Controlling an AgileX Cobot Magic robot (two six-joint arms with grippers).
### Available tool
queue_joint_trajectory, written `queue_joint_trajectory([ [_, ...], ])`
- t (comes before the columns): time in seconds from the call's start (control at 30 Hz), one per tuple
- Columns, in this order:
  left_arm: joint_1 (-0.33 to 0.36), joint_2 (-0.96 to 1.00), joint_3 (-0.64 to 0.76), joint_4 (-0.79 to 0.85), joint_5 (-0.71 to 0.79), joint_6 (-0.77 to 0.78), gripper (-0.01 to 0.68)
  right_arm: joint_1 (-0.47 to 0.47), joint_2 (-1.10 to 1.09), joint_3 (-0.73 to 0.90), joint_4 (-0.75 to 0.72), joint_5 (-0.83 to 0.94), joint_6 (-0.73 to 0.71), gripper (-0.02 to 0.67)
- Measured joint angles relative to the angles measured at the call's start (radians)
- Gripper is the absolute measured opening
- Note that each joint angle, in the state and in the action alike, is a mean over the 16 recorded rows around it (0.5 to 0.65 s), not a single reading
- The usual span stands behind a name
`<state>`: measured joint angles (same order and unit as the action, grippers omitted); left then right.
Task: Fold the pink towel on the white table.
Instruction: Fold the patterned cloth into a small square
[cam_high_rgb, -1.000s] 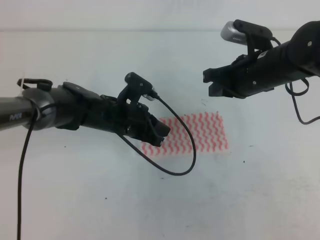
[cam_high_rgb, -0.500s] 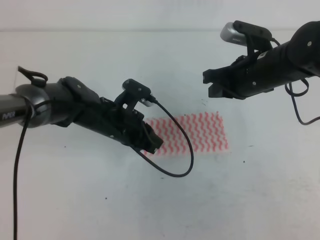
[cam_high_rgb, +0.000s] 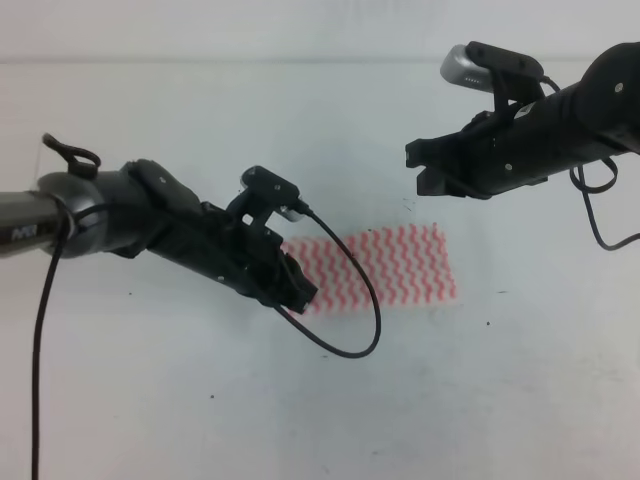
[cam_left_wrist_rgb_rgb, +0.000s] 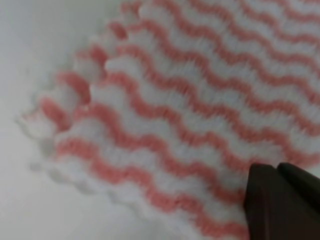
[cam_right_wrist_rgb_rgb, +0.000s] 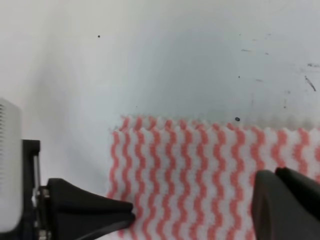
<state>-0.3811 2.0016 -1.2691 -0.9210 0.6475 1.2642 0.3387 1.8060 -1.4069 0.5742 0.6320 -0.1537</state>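
We see the pink towel (cam_high_rgb: 395, 265) mid-tabletop on the white table (cam_high_rgb: 200, 400), already doubled w/ stacked edges; another fold likely remains. Left gripper (cam_high_rgb: 298, 292) at its left end, finger state unclear. Right gripper (cam_high_rgb: 425, 168) hovers, fingers apart.

High view overlooking the white table (cam_high_rgb: 200, 400), both wrist views looking down close at the pink towel (cam_left_wrist_rgb_rgb: 190, 100).

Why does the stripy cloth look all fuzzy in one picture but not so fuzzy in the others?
In the left wrist view the pink towel fills the frame from very close, so its stripes blur. In the right wrist view its stripes look sharper, though the dark fingers are soft. The exterior high view is evenly lit, with the white table pale and nearly shadowless.
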Motion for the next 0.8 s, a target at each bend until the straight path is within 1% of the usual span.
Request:
queue_joint_trajectory([
  [0.3,0.0,-0.047,0.0,0.014,0.007,-0.006,0.0,0.0,0.004,0.0,0.0,0.002,-0.001,-0.018],
  [0.53,0.0,-0.074,0.0,0.073,0.034,-0.063,0.0,0.0,0.018,0.0,0.002,0.008,-0.001,-0.018],
  [0.8,0.0,-0.045,0.0,0.154,0.051,-0.139,0.0,0.0,0.036,0.0,0.002,0.016,0.0,-0.018],
])
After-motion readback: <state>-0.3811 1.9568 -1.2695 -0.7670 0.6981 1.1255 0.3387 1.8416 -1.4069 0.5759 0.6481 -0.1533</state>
